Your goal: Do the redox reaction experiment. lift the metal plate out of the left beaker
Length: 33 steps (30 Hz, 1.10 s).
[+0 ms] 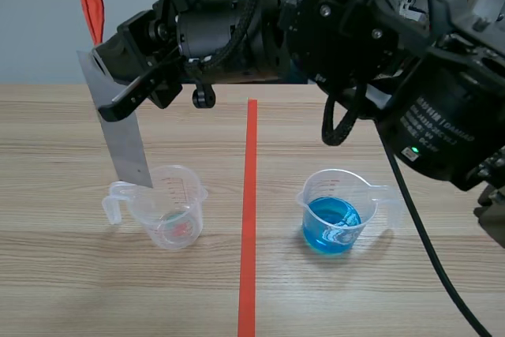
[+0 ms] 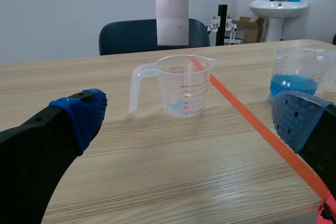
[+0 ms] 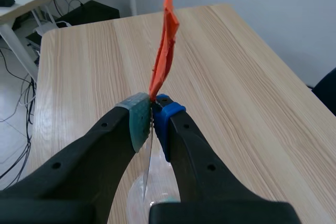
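Pale wood tabletop (image 1: 63, 274) runs back to a plain light wall, with a red tape line (image 1: 248, 219) down its middle. Pinched flat between the pads of the right gripper (image 1: 110, 76), the metal plate (image 1: 118, 128) has its long axis close to vertical, slightly tilted. Its lower end points down below the fingers, and an orange tab (image 1: 91, 5) stands up above them. The plate's bottom edge hangs just over the rim of the left beaker (image 1: 170, 207) without touching it, so the plate is out of the cup. A little tinted liquid lies at the beaker's bottom.

The right arm comes across high, past the tape line, forearm roughly level and fingers aimed away from its base.

The left gripper (image 2: 189, 116) sits low by the table, fingers spread wide with nothing between them. The left beaker is ahead of it. The right beaker (image 1: 339, 211), holding blue liquid, stands beyond its right finger.
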### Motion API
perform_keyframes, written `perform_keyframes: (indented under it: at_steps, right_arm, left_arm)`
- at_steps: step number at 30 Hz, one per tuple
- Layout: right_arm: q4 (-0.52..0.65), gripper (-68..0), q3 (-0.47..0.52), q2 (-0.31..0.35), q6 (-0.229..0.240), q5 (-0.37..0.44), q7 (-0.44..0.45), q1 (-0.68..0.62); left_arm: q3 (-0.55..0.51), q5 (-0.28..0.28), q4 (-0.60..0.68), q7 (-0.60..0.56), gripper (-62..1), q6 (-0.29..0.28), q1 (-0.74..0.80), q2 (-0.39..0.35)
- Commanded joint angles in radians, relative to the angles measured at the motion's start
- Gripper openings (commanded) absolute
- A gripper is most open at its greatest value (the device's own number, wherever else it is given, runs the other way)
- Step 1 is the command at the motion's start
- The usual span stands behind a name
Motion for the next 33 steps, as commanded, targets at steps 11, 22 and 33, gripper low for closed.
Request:
perform_keyframes:
  at_steps: [11, 22, 33]
  right_arm:
    - [0.019, -66.9, -0.006, 0.064, 0.097, 0.142, 0.013, 0.154]
    - [0.016, -66.9, -0.008, 0.072, 0.165, 0.204, -0.053, 0.166]
    - [0.016, -66.9, -0.008, 0.072, 0.168, 0.235, -0.069, 0.166]
  left_arm:
    - [-0.004, 0.001, 0.016, -0.046, 1.4, 0.001, 0.008, 0.002]
    - [-0.004, 0.001, 0.016, -0.046, 1.4, 0.001, 0.008, 0.002]
    - [-0.004, 0.001, 0.016, -0.046, 1.4, 0.001, 0.008, 0.002]
